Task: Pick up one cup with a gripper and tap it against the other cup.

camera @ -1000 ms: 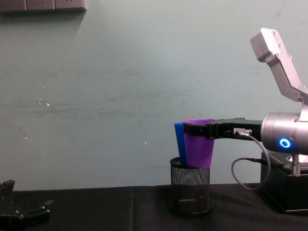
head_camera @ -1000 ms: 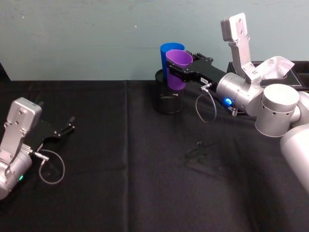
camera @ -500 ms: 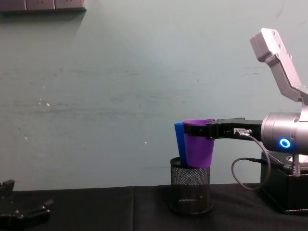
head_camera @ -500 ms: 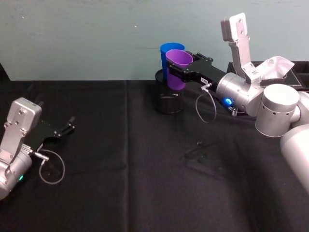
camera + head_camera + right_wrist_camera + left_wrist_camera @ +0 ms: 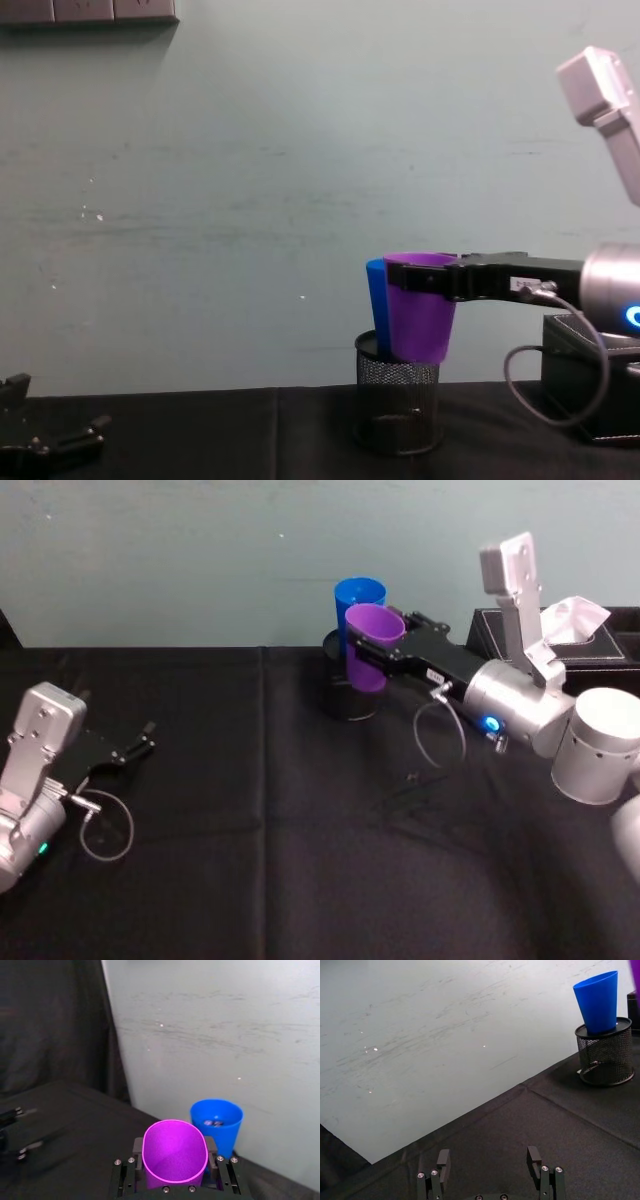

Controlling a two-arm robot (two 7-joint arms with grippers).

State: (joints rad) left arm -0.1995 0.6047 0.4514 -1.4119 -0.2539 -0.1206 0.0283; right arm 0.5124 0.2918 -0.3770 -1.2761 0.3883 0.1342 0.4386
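The right gripper (image 5: 378,645) clamps a purple tumbler (image 5: 367,675) near its rim, holding it upright in the air above the black table cloth (image 5: 260,860). The tumbler is just beside a blue tumbler (image 5: 358,592) standing on a black mesh pen holder (image 5: 605,1057); whether they touch is unclear. The left gripper (image 5: 138,748) rests far left, fingers spread.

In the chest view the purple cup (image 5: 420,322) hides most of the blue cup (image 5: 375,300), whose base rests on the mesh holder (image 5: 397,402), and whether the two cups touch cannot be told.
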